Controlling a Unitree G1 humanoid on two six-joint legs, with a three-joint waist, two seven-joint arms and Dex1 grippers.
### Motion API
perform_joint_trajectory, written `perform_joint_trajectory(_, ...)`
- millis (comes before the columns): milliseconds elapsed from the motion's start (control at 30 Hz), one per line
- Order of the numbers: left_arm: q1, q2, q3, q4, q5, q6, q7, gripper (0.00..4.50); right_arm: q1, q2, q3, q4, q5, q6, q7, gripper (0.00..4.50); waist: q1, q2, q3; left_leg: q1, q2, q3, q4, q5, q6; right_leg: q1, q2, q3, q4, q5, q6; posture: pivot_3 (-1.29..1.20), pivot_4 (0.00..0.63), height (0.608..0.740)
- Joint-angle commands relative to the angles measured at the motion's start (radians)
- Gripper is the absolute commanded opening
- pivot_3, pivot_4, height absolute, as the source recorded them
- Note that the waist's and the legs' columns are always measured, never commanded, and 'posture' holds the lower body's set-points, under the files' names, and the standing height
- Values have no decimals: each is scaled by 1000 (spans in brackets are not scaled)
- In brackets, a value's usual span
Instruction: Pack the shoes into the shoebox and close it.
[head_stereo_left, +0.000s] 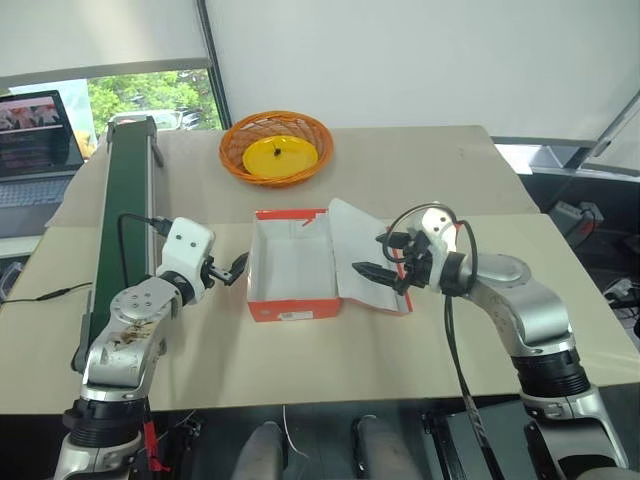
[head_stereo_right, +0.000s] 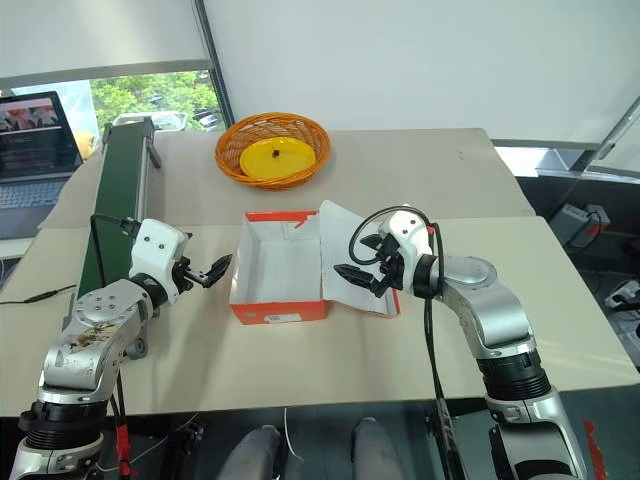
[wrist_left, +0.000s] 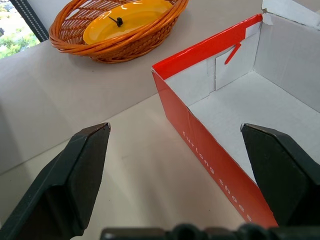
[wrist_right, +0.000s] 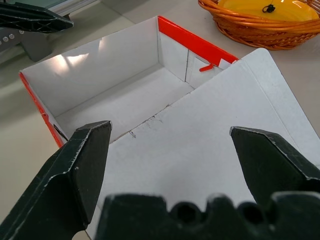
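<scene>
Nearest the head camera, the two arms reach out over a pale beige tabletop (head_stereo_left: 300, 370). The left gripper (head_stereo_left: 232, 268) hangs just beside the left wall of the shoebox (head_stereo_left: 293, 300), its two black fingers spread wide and holding nothing. The right gripper (head_stereo_left: 378, 272) hovers over the box's opened lid (head_stereo_left: 360, 255), jaws equally wide and empty; whether the fingertips touch the lid cannot be told.

The shoebox sits near the middle of the table, red-orange outside and white inside, with a white label on its near end. Its interior is bare white card. The lid is folded out to the right, white underside up, slanting away from the box's right wall.

Farther back, near the table's far edge, stands a round orange wicker basket (head_stereo_left: 277, 146) with a yellow disc (head_stereo_left: 280, 157) lying in it, well apart from the box. Along the left side runs a long dark green conveyor belt (head_stereo_left: 122, 215) in a metal frame. A seam crosses the tabletop where two panels meet.

Beyond the table on the left, an open laptop (head_stereo_left: 35, 135) shows a lit screen, and a window (head_stereo_left: 150, 95) behind it gives onto green trees. White sheeting (head_stereo_left: 420, 55) makes up the back wall.
</scene>
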Motion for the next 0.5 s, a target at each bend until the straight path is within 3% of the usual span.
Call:
perform_joint_trajectory(33,-1,-7,10,-46,-5,0,9,4500,3,-5,-20,19,-6,-64,11,4464,0,0,0,0,0,0,0,0,0,0,0,0,0,0,0,0,150,740)
perform_joint_trajectory(500,-22,-21,163,-44,-18,14,98,4500,-7,47,-16,127,-64,-148,-35,4464,-5,0,0,0,0,0,0,0,0,0,0,0,0,0,0,0,150,740)
